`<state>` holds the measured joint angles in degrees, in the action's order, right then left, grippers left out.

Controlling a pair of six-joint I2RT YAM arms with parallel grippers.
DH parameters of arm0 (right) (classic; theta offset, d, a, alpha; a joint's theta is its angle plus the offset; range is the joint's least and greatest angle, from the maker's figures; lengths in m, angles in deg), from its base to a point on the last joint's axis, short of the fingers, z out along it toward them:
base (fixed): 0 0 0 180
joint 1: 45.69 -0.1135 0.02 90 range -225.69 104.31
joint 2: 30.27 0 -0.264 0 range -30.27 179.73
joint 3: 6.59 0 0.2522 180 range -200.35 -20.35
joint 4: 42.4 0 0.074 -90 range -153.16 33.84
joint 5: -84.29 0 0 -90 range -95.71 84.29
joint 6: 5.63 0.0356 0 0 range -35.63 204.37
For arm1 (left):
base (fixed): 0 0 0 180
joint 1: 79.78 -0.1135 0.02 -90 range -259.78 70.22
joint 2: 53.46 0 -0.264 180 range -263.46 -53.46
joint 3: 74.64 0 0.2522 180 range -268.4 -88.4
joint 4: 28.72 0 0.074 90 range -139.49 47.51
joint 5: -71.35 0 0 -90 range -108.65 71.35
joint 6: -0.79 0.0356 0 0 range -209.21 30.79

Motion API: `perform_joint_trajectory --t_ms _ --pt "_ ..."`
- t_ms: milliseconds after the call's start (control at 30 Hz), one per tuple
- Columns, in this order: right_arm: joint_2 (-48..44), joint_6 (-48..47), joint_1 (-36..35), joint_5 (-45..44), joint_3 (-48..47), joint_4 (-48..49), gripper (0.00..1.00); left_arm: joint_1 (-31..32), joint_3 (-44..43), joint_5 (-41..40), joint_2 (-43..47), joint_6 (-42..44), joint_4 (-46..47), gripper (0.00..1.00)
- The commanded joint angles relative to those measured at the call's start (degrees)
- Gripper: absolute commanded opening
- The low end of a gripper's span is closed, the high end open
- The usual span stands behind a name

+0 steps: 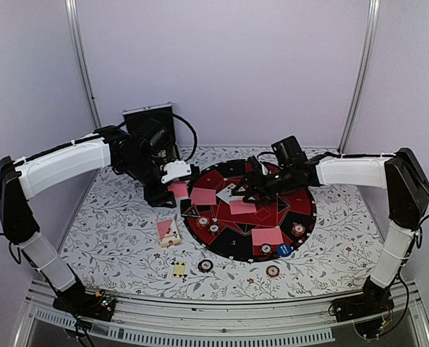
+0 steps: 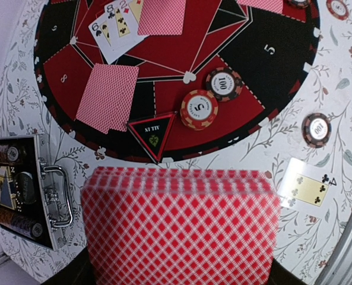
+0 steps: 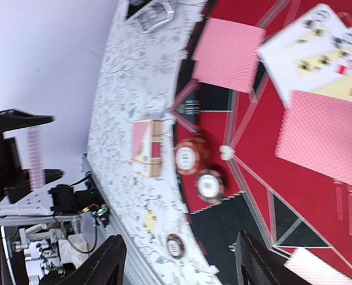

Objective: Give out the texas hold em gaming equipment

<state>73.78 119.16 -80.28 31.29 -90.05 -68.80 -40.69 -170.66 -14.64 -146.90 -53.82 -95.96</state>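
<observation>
Deck (image 2: 181, 228) of pink-backed cards fills the lower middle of your left wrist view, sharp and cut off below. It hides the fingers of the left gripper (image 1: 178, 182), which is clamped on it at ten o'clock off the round mat (image 1: 304, 206). Your right gripper (image 3: 180, 240) hangs over the mat's centre, fingers spread, nothing between. The small pink box (image 1: 168, 233) lies at eight o'clock.

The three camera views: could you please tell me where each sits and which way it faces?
Top external: above and behind the arm bases, looking down on the round red-and-black mat; both arms show, left gripper, right gripper.
Left wrist: beside the mat, looking down; its held stack of pink-backed playing cards shows.
Right wrist: low over the mat, facing the left arm; its open dark fingers frame the bottom.
Shared: both wrist views show the black triangular all-in marker.
</observation>
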Motion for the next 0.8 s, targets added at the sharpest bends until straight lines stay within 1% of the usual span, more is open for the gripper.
perform_joint_trajectory --t_ms 0,200,533,633,767 --pt "1.59 8.46 -4.96 7.61 -3.46 10.29 0.67 -0.51 -2.28 1.47 0.64 -0.8 0.39 0.0" --pt "5.99 17.08 -9.15 13.71 -5.21 22.11 0.7 -0.51 -2.36 2.12 0.9 -1.13 0.6 0.0" --pt "11.15 27.7 -11.33 17.09 -4.93 36.69 0.72 -0.42 -2.12 2.3 0.81 -1.04 0.73 0.0" --pt "12.21 30.37 -11.62 17.57 -4.97 40.03 0.73 -0.42 -2.11 2.27 0.9 -0.94 0.8 0.0" --pt "13.39 32.02 -11.89 17.76 -6.34 41.16 0.73 -0.42 -2.25 2.36 0.82 -0.97 0.74 0.0"
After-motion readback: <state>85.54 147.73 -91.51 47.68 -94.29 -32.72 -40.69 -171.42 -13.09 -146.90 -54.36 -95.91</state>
